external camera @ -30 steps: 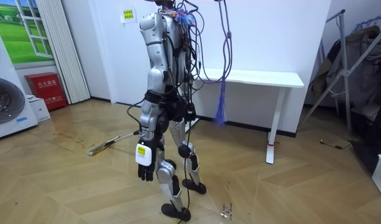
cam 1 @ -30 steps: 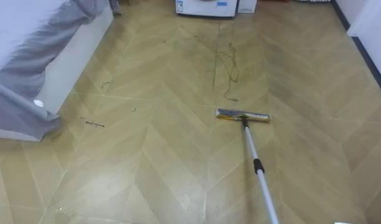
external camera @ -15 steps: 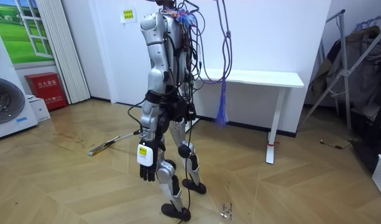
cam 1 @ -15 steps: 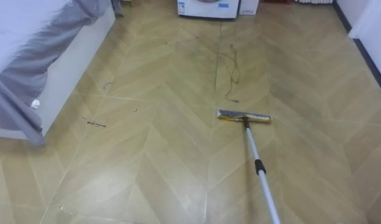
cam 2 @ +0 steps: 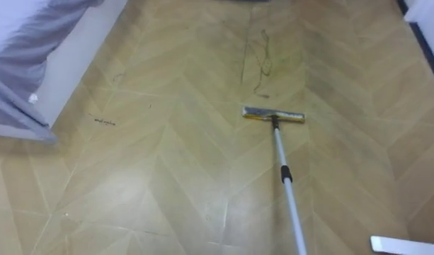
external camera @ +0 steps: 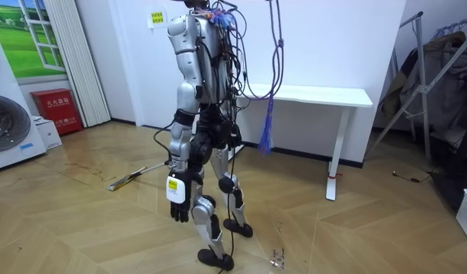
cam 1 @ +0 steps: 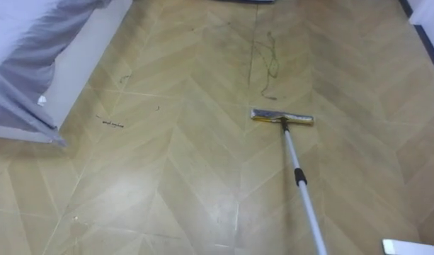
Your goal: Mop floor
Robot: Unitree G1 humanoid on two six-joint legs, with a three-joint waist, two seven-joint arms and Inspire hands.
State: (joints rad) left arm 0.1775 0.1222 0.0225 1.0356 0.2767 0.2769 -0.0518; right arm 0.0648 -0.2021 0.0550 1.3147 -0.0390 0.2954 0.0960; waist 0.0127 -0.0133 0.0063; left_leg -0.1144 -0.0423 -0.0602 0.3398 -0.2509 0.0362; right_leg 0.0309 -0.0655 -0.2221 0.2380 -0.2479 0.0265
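Note:
A mop lies on the wooden floor ahead of me. Its flat head (cam 1: 282,117) (cam 2: 273,115) rests just below a dark scribbled stain (cam 1: 267,67), and the pale handle (cam 1: 301,191) with a black collar runs down toward the lower right edge. In the room view the mop (external camera: 134,177) stretches from the floor up to my hip, where my body hides its top end. My left hand (external camera: 178,207) hangs at my side with relaxed fingers, holding nothing. A white table foot sits at the lower right corner of the eye views.
A bed with a grey sheet (cam 1: 32,64) stands at the left, and small dark marks (cam 1: 110,125) lie on the floor near it. Behind me are a white table (external camera: 317,95) and a rack (external camera: 439,76); a washing machine (external camera: 4,129) stands at the room view's left.
The eye view has tilted down, so the far wall's things have left the top. My torso has leaned slightly. The mop head stays where it was in the room view.

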